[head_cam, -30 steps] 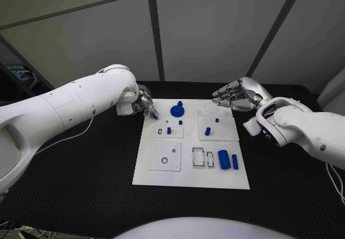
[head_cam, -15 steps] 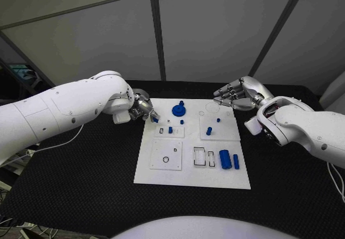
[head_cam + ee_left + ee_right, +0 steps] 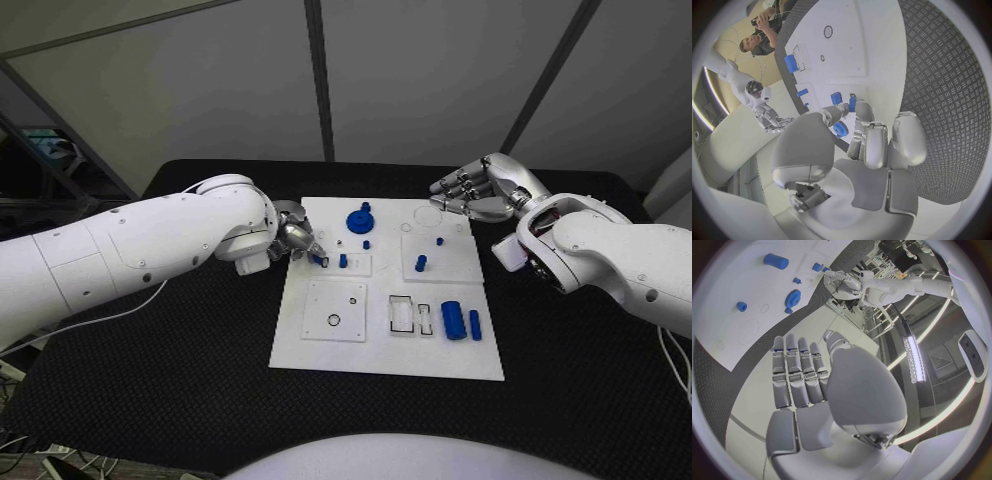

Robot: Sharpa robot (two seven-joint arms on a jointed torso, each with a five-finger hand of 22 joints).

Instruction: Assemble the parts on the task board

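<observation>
The white task board (image 3: pixel 375 345) lies mid-table. My left hand (image 3: pixel 294 240) hangs over its far left edge and pinches a small blue part (image 3: pixel 852 103) between thumb and a fingertip, just beside a second small blue piece (image 3: pixel 342 261) that stands in a small inset plate. A blue gear (image 3: pixel 358 220) sits behind them. A blue peg (image 3: pixel 420 264) stands further right. A blue cylinder (image 3: pixel 451 320) and a blue bar (image 3: pixel 473 322) lie at the board's right. My right hand (image 3: pixel 483 192) hovers past the board's far right corner, holding nothing, fingers loosely extended.
A square inset plate with a ring hole (image 3: pixel 333 312) and two rectangular slots (image 3: pixel 408 316) occupy the board's near half. Black textured table (image 3: pixel 159 360) surrounds the board. My left arm (image 3: pixel 130 250) reaches in across the table's left side.
My left hand has carried the small blue part nearer and to the right, from off the board's far left edge to over the small inset plate. The right hand has stayed put.
</observation>
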